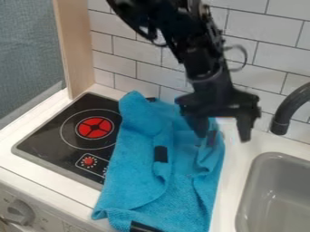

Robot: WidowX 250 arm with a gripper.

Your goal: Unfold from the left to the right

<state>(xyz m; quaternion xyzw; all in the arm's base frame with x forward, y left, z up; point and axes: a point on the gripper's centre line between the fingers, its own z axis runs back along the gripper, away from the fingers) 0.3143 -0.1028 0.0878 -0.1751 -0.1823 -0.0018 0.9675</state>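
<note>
The black arm angles down beside the stove point(45, 140), its gripper point(223, 137) pointing downward, fingers spread wide apart. The rumpled blue cloth point(136, 172) lies beside the stove, overlapping its edge.

No text, label, brand or number that we can read. On the stove top point(45, 141) we note small pale marks around the red dial point(89, 161), too small for us to tell as signs or figures. On the front panel point(47, 211), beside the grey knob point(21, 211), faint marks, likewise unreadable to us.
</note>
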